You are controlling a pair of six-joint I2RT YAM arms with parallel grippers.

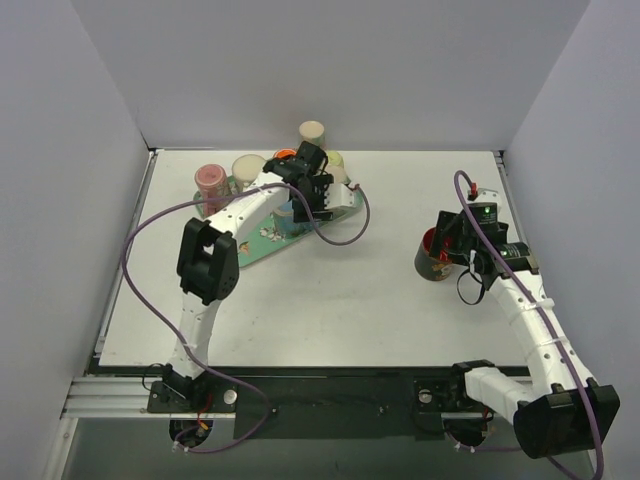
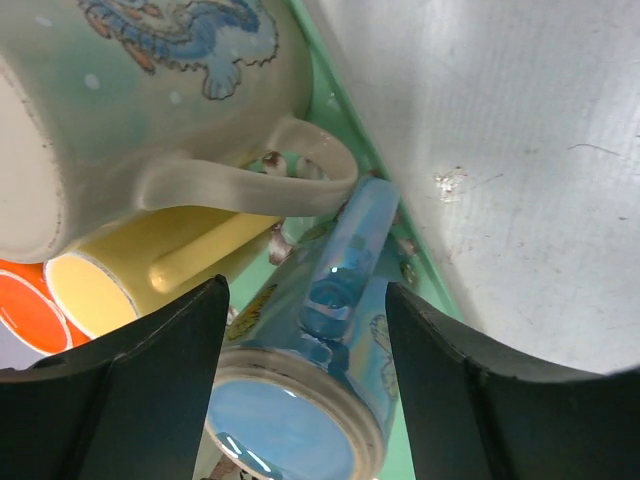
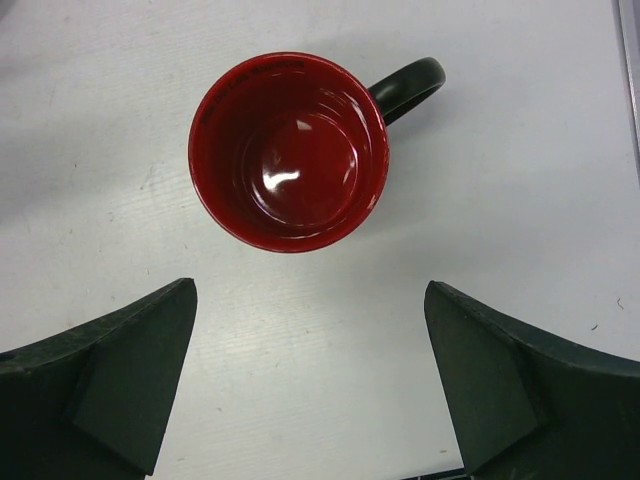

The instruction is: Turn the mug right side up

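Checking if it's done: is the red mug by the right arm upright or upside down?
Upright. The right wrist view looks down into the open mouth of the red mug, glossy inside bottom showing.

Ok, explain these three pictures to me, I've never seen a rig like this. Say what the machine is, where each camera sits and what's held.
These are two robot arms bolted to the near edge of a white table. The wide picture looks down from above and behind them; the other two come from a camera on each wrist, with dark fingers at the bottom. The left gripper hangs open over a green tray crowded with mugs, a blue mug between its fingers. The right gripper is open above a red mug that stands mouth up on the table by itself. Nothing is held.
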